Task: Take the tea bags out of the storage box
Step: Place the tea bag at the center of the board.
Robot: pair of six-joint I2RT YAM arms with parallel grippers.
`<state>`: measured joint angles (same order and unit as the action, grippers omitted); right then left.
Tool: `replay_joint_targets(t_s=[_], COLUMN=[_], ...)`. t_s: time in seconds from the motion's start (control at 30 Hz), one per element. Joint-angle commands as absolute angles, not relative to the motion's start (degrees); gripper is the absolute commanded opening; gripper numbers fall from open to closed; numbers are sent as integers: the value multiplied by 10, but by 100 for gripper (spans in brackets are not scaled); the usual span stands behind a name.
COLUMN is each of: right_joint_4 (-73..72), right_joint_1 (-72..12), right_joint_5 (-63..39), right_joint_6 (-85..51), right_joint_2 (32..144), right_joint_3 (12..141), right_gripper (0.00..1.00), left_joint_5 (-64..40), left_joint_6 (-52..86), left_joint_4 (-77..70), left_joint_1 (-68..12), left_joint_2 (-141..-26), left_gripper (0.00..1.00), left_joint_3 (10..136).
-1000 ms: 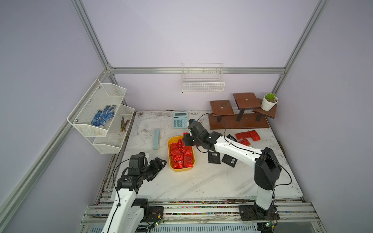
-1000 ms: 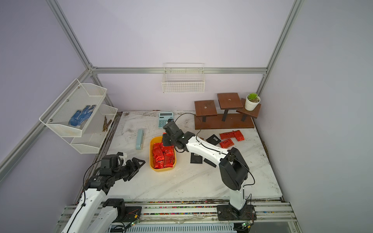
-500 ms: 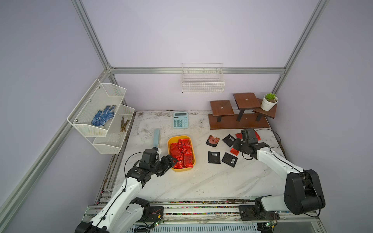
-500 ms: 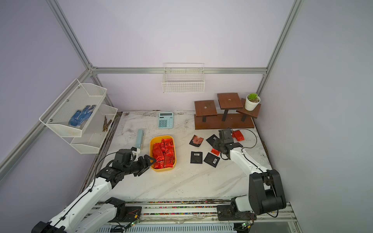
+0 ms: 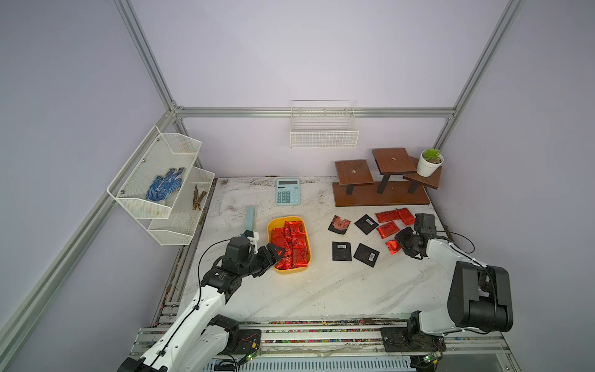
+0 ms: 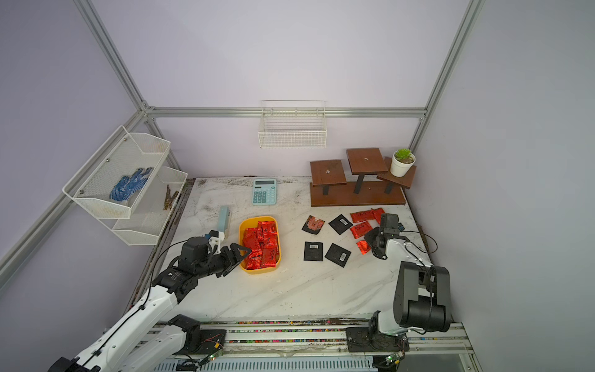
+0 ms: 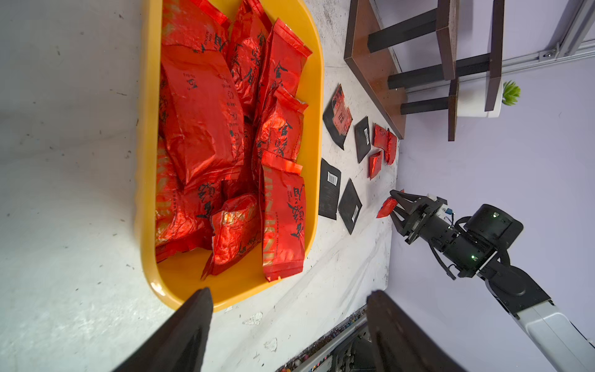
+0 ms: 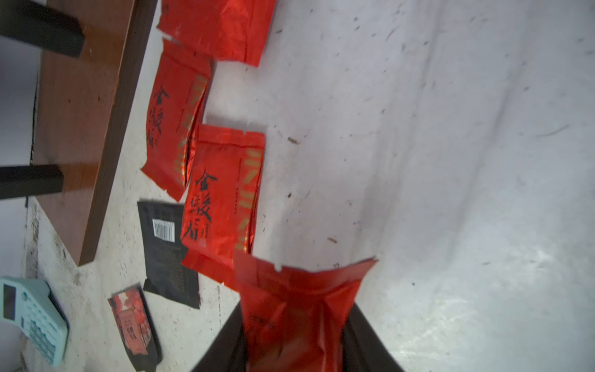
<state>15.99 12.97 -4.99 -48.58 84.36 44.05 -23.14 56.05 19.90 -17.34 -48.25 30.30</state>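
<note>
The storage box (image 5: 289,271) is a shallow yellow tub with round corners. It sits on the white counter (image 5: 322,290), toward the left side. It is packed with shiny red tea bags (image 5: 291,244), all crinkly and piled on each other. More lie out on the counter to the right. There are three loose red sachets (image 5: 388,229) near the wooden stand (image 5: 380,196), three black squares (image 5: 342,250) and one reddish-brown square (image 5: 339,224).

The right gripper (image 5: 397,245) has its jaws clenched on one red sachet (image 8: 296,306), low by the loose red ones. I cannot tell if that sachet touches the counter. The left gripper (image 5: 277,254) is at the near left edge of the box, jaws spread wide with nothing in them.

There is bare counter in front of the box, and some between the box and the black squares. A calculator (image 5: 287,191) lies behind the box. A pale blue bar (image 5: 249,219) lies beside its far left corner.

The red bags have black Chinese writing that starts 金骏. The gold letters along one edge are too blurry to read. Some black squares carry a white barcode label (image 8: 162,228).
</note>
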Motion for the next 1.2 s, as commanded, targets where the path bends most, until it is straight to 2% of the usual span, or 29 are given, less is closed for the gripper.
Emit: replay_joint_targets(t_s=[0.0,0.27,0.77,0.97,1.13,1.17], right_joint_4=[151,152,168,170,166,164], right_joint_1=[176,258,258,255,255,255], right_joint_5=[-44,-59,-74,-93,-96,-96], right_joint_6=[-539,-608,-625,-597,-576,-573], right_joint_2=[854,904,1038,1070,1065,1059], right_joint_3=[457,500,622,653,655,651], right_gripper=[42,43,43,50,64,64], left_joint_5=[-232,-233,-220,-223,-226,-227], left_joint_6=[565,566,573,577,577,577], left_joint_4=[184,180,187,177,176,178], left_joint_1=[-175,-175,-175,-175,-175,-175], left_joint_2=[-472,-470,-469,-484,-485,-481], left_gripper=[79,79,79,79,79,79], left_joint_3=[292,286,278,281,282,283])
